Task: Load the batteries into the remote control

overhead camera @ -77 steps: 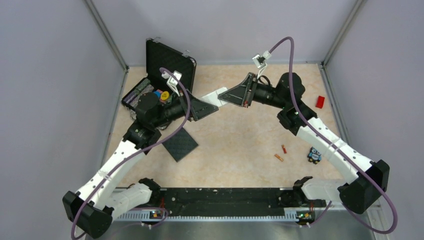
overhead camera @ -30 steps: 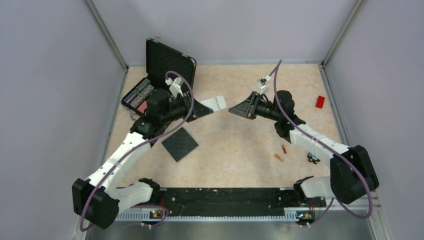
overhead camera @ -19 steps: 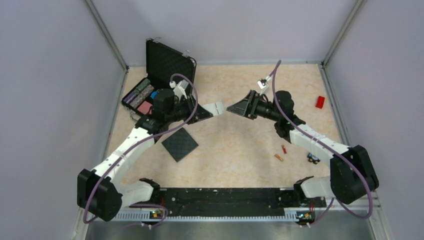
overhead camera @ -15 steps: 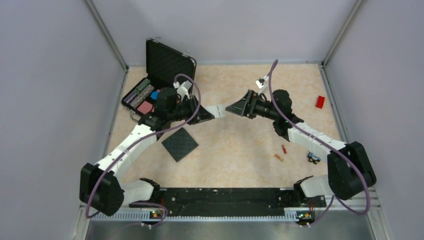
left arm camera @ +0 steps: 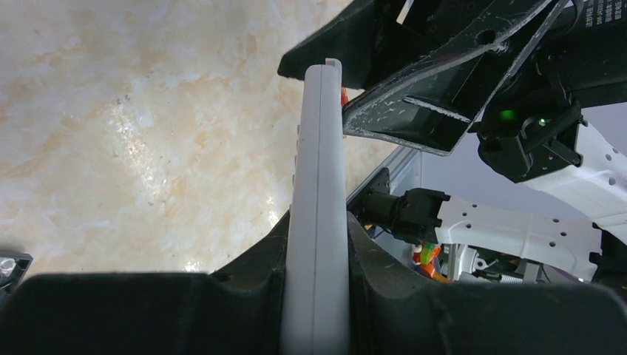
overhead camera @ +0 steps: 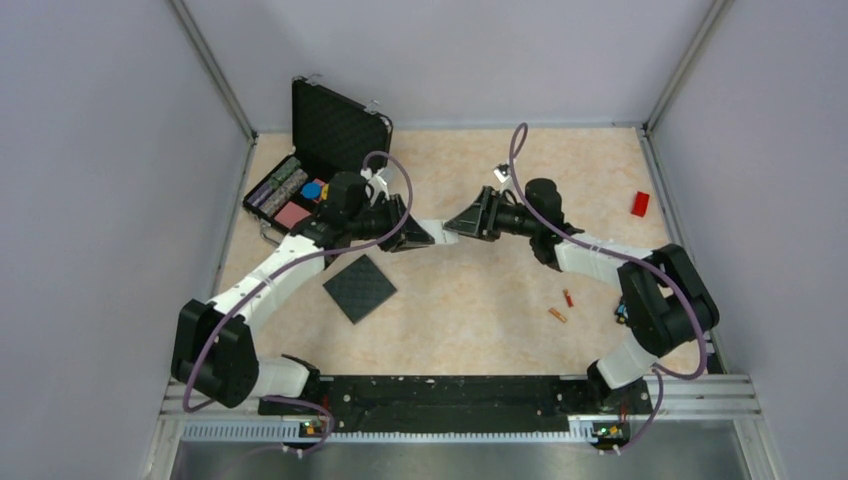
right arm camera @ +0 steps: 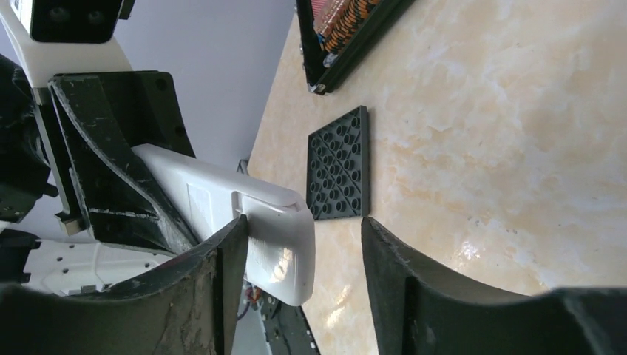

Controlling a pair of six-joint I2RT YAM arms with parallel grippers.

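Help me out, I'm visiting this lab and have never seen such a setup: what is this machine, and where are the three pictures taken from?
These are two robot arms bolted at the near edge of a table. The wide picture looks down from above. The other two come from a camera on each wrist. The left gripper is clamped on the white remote control. The right gripper is open, its jaws either side of the remote's far end. On the table lie the batteries, two small orange cylinders, a black square pad, an open black case and a red block.
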